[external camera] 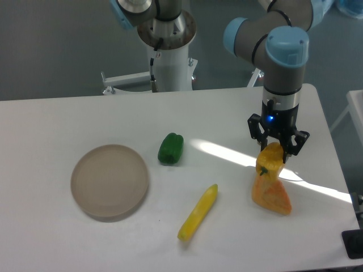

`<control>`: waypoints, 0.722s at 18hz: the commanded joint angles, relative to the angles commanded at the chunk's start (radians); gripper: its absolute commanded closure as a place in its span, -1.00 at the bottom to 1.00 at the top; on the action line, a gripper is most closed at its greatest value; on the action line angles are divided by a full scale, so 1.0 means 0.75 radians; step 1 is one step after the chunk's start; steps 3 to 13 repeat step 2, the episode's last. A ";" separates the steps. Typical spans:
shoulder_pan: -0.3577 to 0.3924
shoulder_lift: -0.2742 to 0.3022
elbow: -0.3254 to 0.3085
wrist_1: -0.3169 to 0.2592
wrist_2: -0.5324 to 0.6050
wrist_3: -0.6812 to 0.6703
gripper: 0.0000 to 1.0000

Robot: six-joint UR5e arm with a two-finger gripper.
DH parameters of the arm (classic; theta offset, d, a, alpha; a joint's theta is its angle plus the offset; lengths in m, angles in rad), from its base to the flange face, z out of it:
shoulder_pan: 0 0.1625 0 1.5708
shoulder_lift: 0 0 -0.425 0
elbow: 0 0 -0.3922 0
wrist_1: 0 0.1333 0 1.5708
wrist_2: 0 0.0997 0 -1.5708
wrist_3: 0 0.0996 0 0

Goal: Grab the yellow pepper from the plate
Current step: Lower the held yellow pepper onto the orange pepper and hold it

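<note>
White bench, and I see my pincer at three o'clock clamped on the yellow pepper; plate at nine sits bare, so pickup looks done.

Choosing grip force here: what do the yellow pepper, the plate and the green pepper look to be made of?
The yellow pepper, between the gripper's fingers, looks like moulded plastic toy food: uniform colour, soft sheen. The plate looks matte beige, plastic or perhaps ceramic; its dull, even surface does not settle which. The green pepper seems glossy plastic, with smooth lobes and small highlights.
</note>
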 joint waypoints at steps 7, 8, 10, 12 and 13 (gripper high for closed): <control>0.000 -0.002 -0.004 0.000 0.002 -0.002 0.17; 0.000 -0.002 -0.004 0.000 0.002 -0.002 0.17; 0.000 -0.002 -0.004 0.000 0.002 -0.002 0.17; 0.000 -0.002 -0.004 0.000 0.002 -0.002 0.17; 0.000 -0.002 -0.004 0.000 0.002 -0.002 0.17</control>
